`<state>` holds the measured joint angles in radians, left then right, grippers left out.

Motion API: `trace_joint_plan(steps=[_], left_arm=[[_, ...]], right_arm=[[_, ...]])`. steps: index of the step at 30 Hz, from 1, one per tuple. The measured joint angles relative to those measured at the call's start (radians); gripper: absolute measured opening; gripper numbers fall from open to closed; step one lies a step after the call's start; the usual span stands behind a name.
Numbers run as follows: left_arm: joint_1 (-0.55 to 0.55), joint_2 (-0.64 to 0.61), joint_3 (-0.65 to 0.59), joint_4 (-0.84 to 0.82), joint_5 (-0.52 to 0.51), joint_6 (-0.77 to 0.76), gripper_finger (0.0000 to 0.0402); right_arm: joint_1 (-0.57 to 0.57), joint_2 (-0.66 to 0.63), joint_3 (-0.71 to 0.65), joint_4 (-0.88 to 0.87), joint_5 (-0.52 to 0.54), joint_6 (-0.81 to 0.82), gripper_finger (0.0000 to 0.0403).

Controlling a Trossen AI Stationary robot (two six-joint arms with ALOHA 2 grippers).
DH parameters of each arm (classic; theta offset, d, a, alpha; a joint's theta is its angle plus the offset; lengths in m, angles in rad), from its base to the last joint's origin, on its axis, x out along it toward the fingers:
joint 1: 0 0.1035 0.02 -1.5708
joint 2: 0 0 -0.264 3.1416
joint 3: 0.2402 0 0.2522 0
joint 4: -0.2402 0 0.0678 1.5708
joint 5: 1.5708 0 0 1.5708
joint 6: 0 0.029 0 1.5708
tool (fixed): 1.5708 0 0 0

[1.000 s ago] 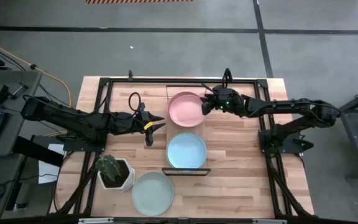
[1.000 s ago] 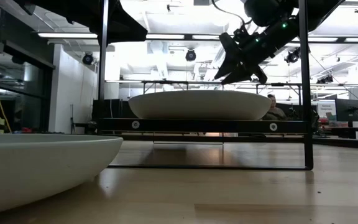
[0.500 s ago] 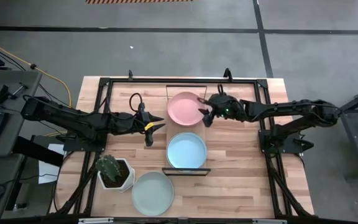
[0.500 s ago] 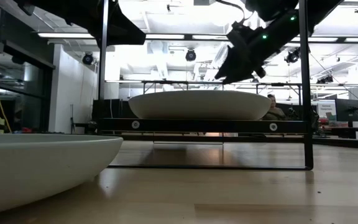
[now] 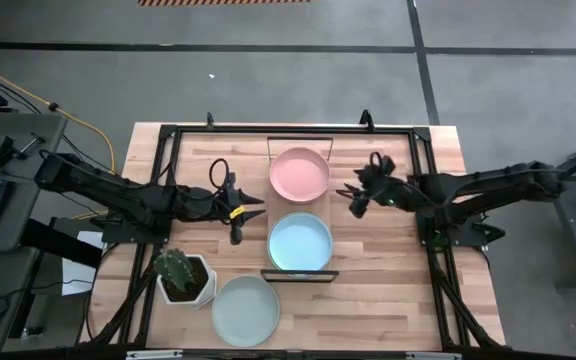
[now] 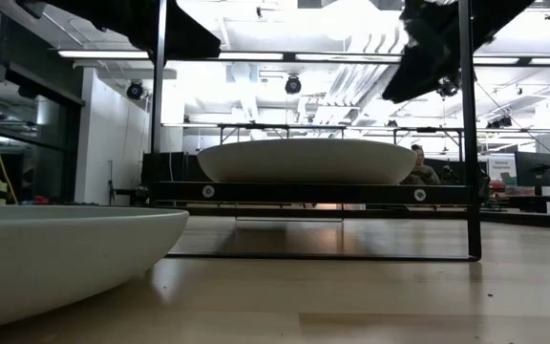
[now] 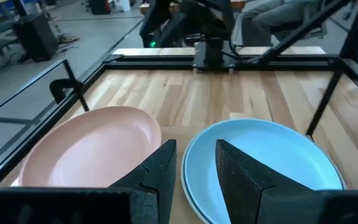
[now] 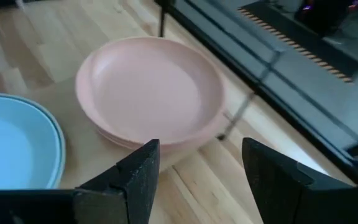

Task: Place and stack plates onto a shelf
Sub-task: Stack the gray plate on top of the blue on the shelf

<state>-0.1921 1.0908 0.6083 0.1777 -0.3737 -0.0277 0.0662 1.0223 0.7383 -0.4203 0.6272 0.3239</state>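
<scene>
Pink plates (image 5: 299, 174) sit stacked on the far half of the shelf (image 5: 276, 212), a narrow wood board in a thin black frame; light blue plates (image 5: 300, 243) lie on its near half. A pale mint plate (image 5: 246, 310) rests on the tabletop near the front edge, and looms large in the low view (image 6: 65, 258). My right gripper (image 5: 352, 199) is open and hovers right of the shelf, beside the pink plates (image 8: 151, 87). My left gripper (image 5: 251, 207) is open, left of the shelf, facing the pink plates (image 7: 86, 152) and the blue plates (image 7: 263, 158).
A white hexagonal pot with a cactus (image 5: 181, 275) stands left of the mint plate. Black frame rails (image 5: 168, 135) run around the tabletop. Bare wood lies right of the shelf. A seated person (image 6: 418, 167) shows in the room beyond the table.
My right gripper has drawn back from the right rim of the pink plates, moving toward the table's right edge and a little toward the near edge. The pink plates stay on the shelf.
</scene>
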Motion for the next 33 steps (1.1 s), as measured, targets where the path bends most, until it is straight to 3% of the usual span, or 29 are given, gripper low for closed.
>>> trace_joint_plan(steps=[7, 16, 19, 23, 25, 29, 33], left_arm=[[-0.018, 0.0, 0.0, 0.001, 0.0, 0.043, 0.0104], [-0.035, 0.0, 0.008, -0.036, 0.03, 0.075, 0.0104], [-0.05, 0.001, 0.097, -0.189, 0.033, 0.07, 0.0104], [-0.053, 0.037, 0.268, -0.513, 0.035, 0.016, 0.0104], [-0.053, 0.062, 0.344, -0.623, 0.084, -0.011, 0.0104], [-0.074, 0.114, 0.45, -0.741, 0.255, -0.105, 0.0116], [-0.168, 0.184, 0.51, -0.795, 0.276, -0.147, 0.0143]], right_arm=[[0.158, -0.088, 0.0, -0.161, 0.166, 0.145, 0.0211], [0.31, -0.058, 0.0, -0.261, 0.32, 0.283, 0.021], [0.34, -0.048, -0.001, -0.281, 0.344, 0.323, 0.021], [0.362, -0.046, -0.001, -0.278, 0.357, 0.331, 0.021], [0.366, -0.046, -0.001, -0.279, 0.361, 0.331, 0.021], [0.369, -0.046, -0.001, -0.284, 0.362, 0.331, 0.021], [0.369, -0.046, -0.001, -0.296, 0.36, 0.331, 0.021]])
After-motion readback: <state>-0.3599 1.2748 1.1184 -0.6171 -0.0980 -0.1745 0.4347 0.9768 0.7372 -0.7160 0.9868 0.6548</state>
